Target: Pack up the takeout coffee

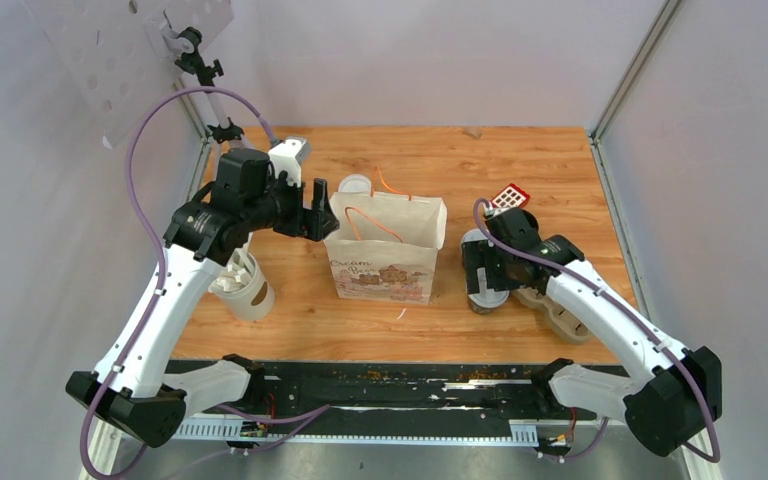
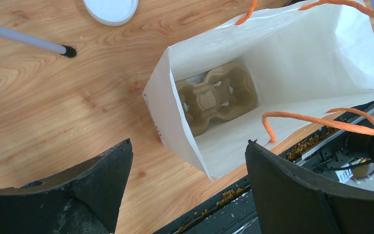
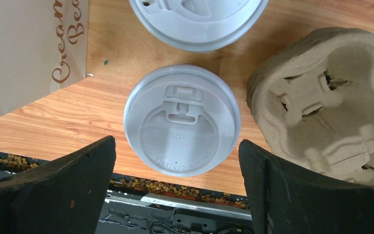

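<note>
Two takeout coffee cups stand on the table to the right of the paper bag, seen from above as white sip lids in the right wrist view: the near one (image 3: 181, 119) and the far one (image 3: 197, 19), which is cut off at the top. My right gripper (image 3: 177, 156) is open above the near cup, one finger on each side of it and not touching it. In the top view my right gripper (image 1: 485, 275) hides most of both cups. The white paper bag (image 2: 292, 63) stands open with a pulp cup carrier (image 2: 216, 97) at its bottom. My left gripper (image 2: 187, 165) is open and empty over the bag's left edge (image 1: 316, 212).
A second pulp carrier (image 3: 326, 102) lies right of the cups. A lidless pale cup (image 1: 245, 285) stands upright under the left arm. A loose white lid (image 2: 111, 7) lies behind the bag. A red-and-white item (image 1: 508, 197) is at the back right. The bag's orange handles (image 2: 331, 122) stick up.
</note>
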### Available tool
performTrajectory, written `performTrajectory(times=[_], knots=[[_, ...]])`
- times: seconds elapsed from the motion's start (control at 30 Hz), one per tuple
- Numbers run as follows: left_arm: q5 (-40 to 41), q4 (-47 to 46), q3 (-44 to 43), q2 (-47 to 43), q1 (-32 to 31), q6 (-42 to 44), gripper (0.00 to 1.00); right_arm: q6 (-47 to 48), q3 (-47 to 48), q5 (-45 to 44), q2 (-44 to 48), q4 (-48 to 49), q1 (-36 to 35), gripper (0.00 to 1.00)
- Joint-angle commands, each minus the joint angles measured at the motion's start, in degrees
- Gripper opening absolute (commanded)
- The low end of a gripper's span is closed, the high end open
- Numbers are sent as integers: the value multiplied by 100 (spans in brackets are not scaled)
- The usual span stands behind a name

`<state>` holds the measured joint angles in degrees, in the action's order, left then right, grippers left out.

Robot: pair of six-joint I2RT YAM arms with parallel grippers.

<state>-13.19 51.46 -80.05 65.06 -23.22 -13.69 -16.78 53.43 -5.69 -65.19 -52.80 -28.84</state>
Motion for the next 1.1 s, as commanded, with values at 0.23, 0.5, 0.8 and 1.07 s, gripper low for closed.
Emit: performTrajectory(times=[0.23, 0.5, 0.8, 1.07], knots=[[4, -91, -78, -96, 18, 121, 91, 86, 351, -405, -99, -16, -155, 92], [67, -106, -64, -134, 17, 120, 90, 145, 311, -380, -233, 77, -182, 89], [60, -128, -7, -108, 20, 165, 89, 190, 338, -582, -349, 88, -270, 85], [71, -132, 2, -166, 20, 166, 89, 191, 338, -631, -415, 76, -353, 86]])
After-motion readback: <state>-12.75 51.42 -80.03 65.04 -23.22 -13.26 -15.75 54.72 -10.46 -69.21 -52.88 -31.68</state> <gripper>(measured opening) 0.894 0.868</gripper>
